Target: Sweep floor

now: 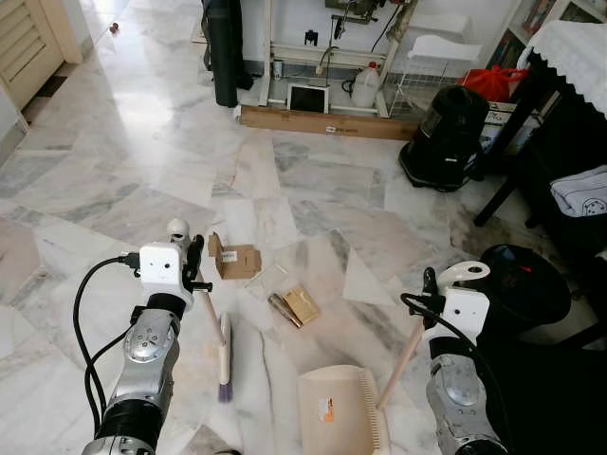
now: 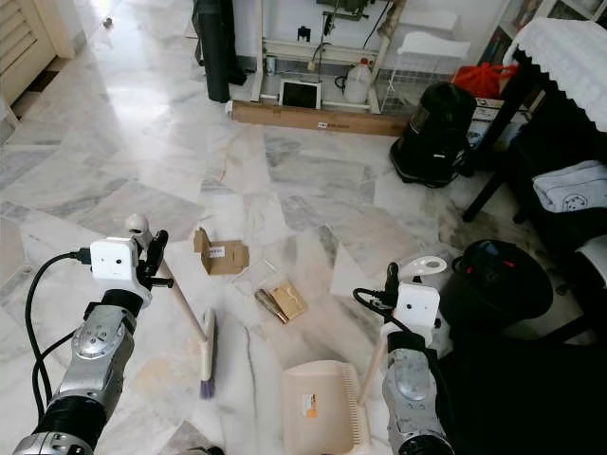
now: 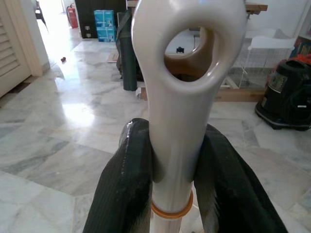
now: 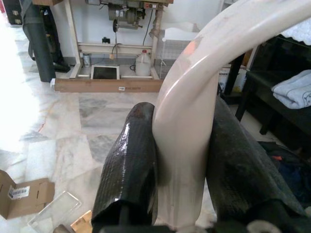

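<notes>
My left gripper [image 1: 195,263] is shut on the cream handle [image 3: 170,131] of a long-handled broom [image 1: 224,365], whose purple bristles rest on the marble floor to my front left. My right gripper [image 1: 432,289] is shut on the long curved handle [image 4: 194,87] of a cream dustpan [image 1: 332,408], which sits on the floor between my arms. Litter lies just beyond both tools: a small open cardboard box [image 1: 234,259], a clear plastic piece [image 1: 268,282] and a brown-gold wrapper [image 1: 296,306].
A black vacuum cleaner [image 1: 448,137] stands at the back right, with a black round bin [image 1: 522,284] close beside my right arm. A long cardboard box [image 1: 322,121] lies under a white table frame at the back. Dark furniture lines the right side.
</notes>
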